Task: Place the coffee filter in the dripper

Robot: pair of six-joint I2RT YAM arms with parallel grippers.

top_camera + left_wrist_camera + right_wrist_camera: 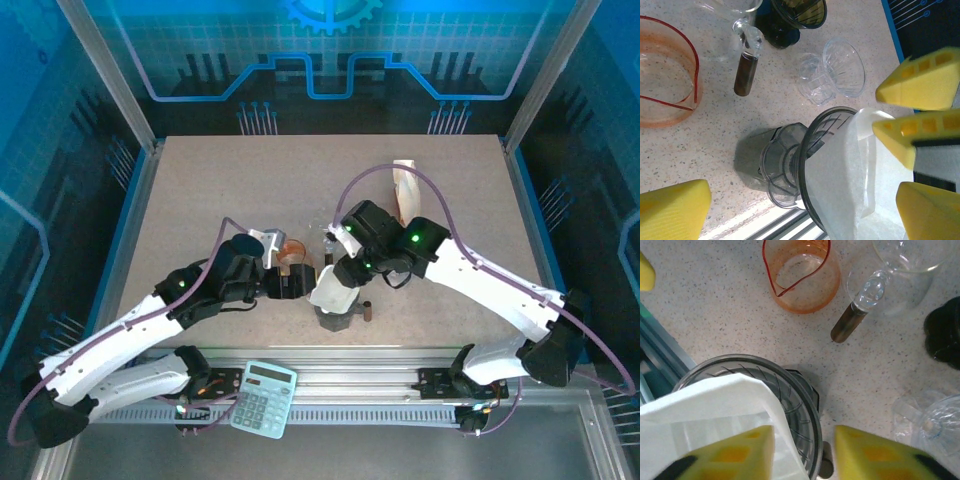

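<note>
Step in hand, as judged: seating the coffee filter (715, 400) in the dripper (800, 390); the white paper lay inside the grey dripper's mouth, one side against the ribbed wall and one edge standing above the rim, so it did not look fully seated.

The right gripper (804, 440) hung directly over the dripper; its jaws stood partly apart with rim and table visible in the gap; the paper lay against one finger and its edge showed between the two. The left gripper (800, 212) was spread wide and held nothing; the dripper's body lay between its fingers in the wrist view.

To do the step well, the paper needed a light downward press at its centre, not at the free edge, until the cone met the ribs all round; the left gripper was placed to steady the body; a sideways drag risked creasing the paper or tipping the dripper.

The dripper stood near the near edge of the speckled beige table (200, 200); just beyond it were an orange beaker (800, 275), a glass vessel with a brown handle (847, 325) and a clear plastic dripper (835, 75); a calculator (263, 398) rested on the front rail; aluminium posts and blue-lit panels enclosed the cell.
</note>
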